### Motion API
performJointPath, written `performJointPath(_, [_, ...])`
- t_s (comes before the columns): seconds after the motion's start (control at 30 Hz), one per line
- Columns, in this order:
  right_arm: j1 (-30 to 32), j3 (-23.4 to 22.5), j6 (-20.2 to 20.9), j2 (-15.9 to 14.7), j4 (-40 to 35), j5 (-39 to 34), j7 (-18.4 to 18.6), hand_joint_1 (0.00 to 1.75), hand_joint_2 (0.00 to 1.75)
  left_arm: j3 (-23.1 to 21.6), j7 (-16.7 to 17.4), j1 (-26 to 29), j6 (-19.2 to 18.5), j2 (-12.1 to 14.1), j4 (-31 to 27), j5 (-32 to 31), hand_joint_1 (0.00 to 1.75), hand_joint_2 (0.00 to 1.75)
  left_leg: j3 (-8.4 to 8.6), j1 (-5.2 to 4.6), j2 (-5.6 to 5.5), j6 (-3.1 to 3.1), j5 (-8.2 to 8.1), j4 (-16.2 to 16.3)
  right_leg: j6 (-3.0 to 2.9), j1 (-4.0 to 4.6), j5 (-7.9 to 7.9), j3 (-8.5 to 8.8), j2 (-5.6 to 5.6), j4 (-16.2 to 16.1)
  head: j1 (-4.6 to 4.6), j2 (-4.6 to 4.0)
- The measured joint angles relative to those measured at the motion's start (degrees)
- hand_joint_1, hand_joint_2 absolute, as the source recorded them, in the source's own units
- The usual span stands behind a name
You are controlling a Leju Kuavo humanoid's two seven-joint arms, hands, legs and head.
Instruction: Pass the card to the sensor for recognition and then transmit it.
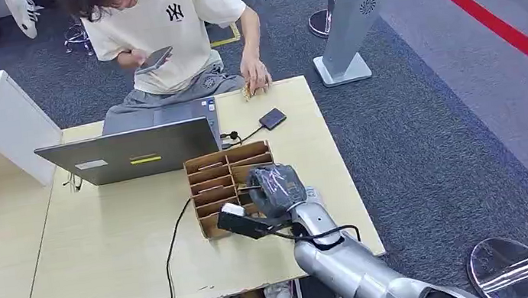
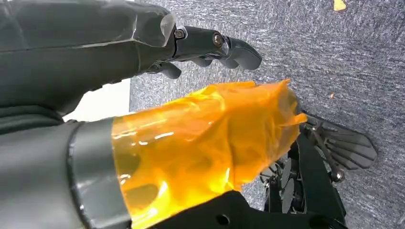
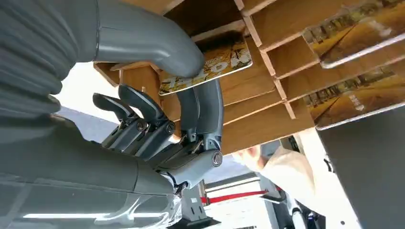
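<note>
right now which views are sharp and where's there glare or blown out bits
Head view: even indoor light, soft shadows, sharp on the cardboard rack, slight wide-angle bend at the edges. Left wrist view: the left hand sits close to the lens, glossy glare on the orange film. Right wrist view: the card pinched by the right hand is readable, the background past the rack is overexposed.

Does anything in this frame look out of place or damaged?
Nothing looks damaged or spilled. The right hand pinches a card at the cardboard organizer, with other cards standing upright in their slots. The one oddity is crinkled orange film wrapped around the left hand, which hangs above the carpet.
</note>
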Motion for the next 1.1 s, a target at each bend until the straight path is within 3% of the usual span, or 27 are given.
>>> performJointPath(0.3, [0.7,-1.5,-0.7,0.0,-3.6,-2.8,-2.1,1.75,1.75,0.1,0.0,0.0,0.2,-0.1,0.0,0.5,0.00,0.00,-0.01,0.00,0.00,0.00,0.00,0.0,0.00,0.00,0.00,-0.02,0.00,0.0,0.00,0.00])
performJointPath(0.5, [6.6,-4.5,-0.6,-0.4,-21.8,-10.2,-4.8,1.75,1.75,1.0,-0.3,0.1,0.9,-0.8,0.0,2.0,0.00,0.00,-0.11,0.00,0.00,0.00,-0.01,0.0,0.00,0.00,0.00,-0.12,0.00,0.0,-0.02,0.00])
performJointPath(0.67, [11.2,-5.9,-0.5,-1.6,-37.0,-11.8,-6.8,1.75,1.75,1.5,-0.7,0.1,1.4,-1.2,0.0,2.3,0.00,0.00,-0.12,-0.01,0.02,0.01,-0.02,0.0,0.00,0.00,0.00,-0.15,0.02,0.0,-0.02,0.00])
performJointPath(0.83, [14.2,-6.3,-1.1,-2.3,-45.7,-13.6,-8.5,1.75,1.75,1.6,-0.9,0.1,1.8,-1.4,0.0,2.4,0.00,0.00,-0.12,0.00,0.01,0.01,-0.02,0.0,0.00,0.00,0.00,-0.15,0.02,0.0,-0.02,0.00])
performJointPath(1.1, [16.1,-6.6,-1.6,-3.2,-51.6,-14.4,-9.0,1.75,1.75,1.6,-1.1,0.1,2.0,-1.5,0.0,2.3,0.00,0.00,-0.12,0.00,0.02,0.01,-0.01,0.0,0.00,0.00,0.00,-0.15,0.03,0.0,0.00,0.00])
